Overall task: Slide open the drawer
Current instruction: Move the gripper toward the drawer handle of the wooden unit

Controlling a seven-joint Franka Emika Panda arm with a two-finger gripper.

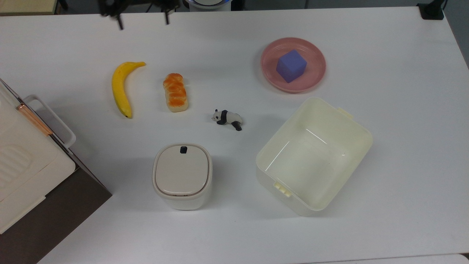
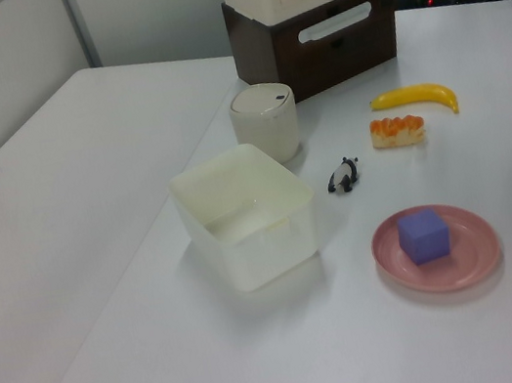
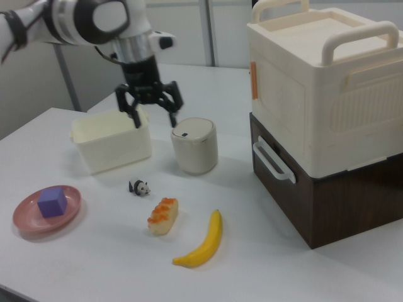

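At the top view's nine o'clock edge, the drawer (image 1: 55,205) sits shut inside its dark brown cabinet, its white loop handle (image 1: 51,119) jutting toward the table's middle. Most of the cabinet is cut off there by the frame and covered by the white appliance (image 1: 25,161) stacked on it; in the right view the drawer front (image 3: 296,195) shows more fully at three o'clock, handle (image 3: 272,162) facing the table, and no light-wood inner wall is exposed.

Outward from the handle, a banana (image 1: 122,88) lies toward two o'clock in the top view, with a bread roll (image 1: 175,91) just beside it. A lidded white bin (image 1: 182,175) stands toward four o'clock of the handle. A small panda figure (image 1: 227,118) lies near the table's centre, and a cream tub (image 1: 314,156) stands open farther toward three o'clock. A pink plate (image 1: 318,66) carries a purple cube (image 1: 291,65).

The gripper (image 3: 151,108) hangs in the air in the right view, fingers spread wide and holding nothing, well apart from the handle. In the top view its fingertips (image 1: 119,22) poke in at twelve o'clock, the rest cut off.
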